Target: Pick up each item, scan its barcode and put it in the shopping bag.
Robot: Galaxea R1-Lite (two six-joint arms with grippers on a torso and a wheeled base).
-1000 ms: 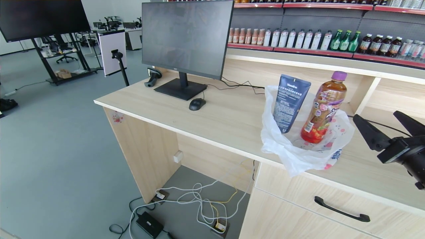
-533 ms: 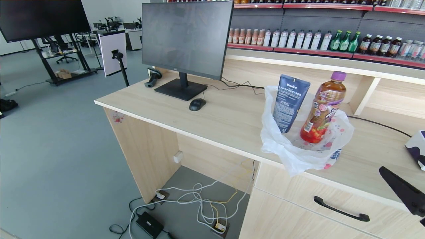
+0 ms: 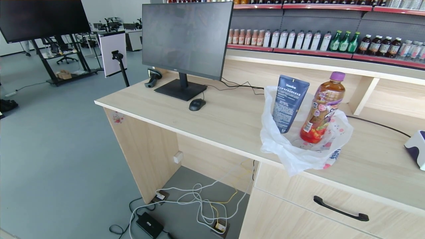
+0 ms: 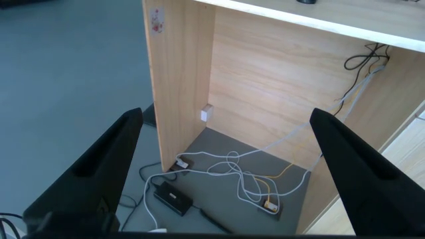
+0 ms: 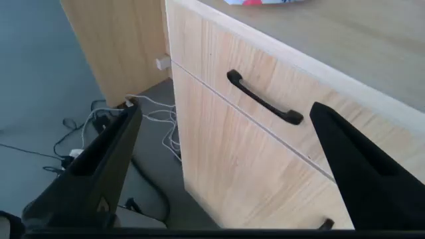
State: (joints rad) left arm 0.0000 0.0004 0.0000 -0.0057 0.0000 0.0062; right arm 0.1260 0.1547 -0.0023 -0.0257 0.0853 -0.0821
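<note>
Both tools released and empty, hanging low before the surface; the bag holds two items.
The left tool (image 4: 226,172) hangs with fingers spread wide, over floor cables (image 4: 247,189) under the surface. The right tool (image 5: 226,172) is equally spread, facing the drawer handle (image 5: 262,99). Up on the surface (image 3: 225,119), the white bag (image 3: 298,159) holds a dark blue tube (image 3: 289,103) and a purple-capped bottle (image 3: 322,106), standing side by side. A small box (image 3: 417,149) sits well apart to the right.

You see a dark monitor (image 3: 187,38) standing at ten o'clock on the counter (image 3: 225,119), with a black mouse (image 3: 197,104) near its base at five o'clock. Shelved bottles (image 3: 318,39) line twelve o'clock. Tangled cables (image 3: 201,207) lie on the floor at six.
</note>
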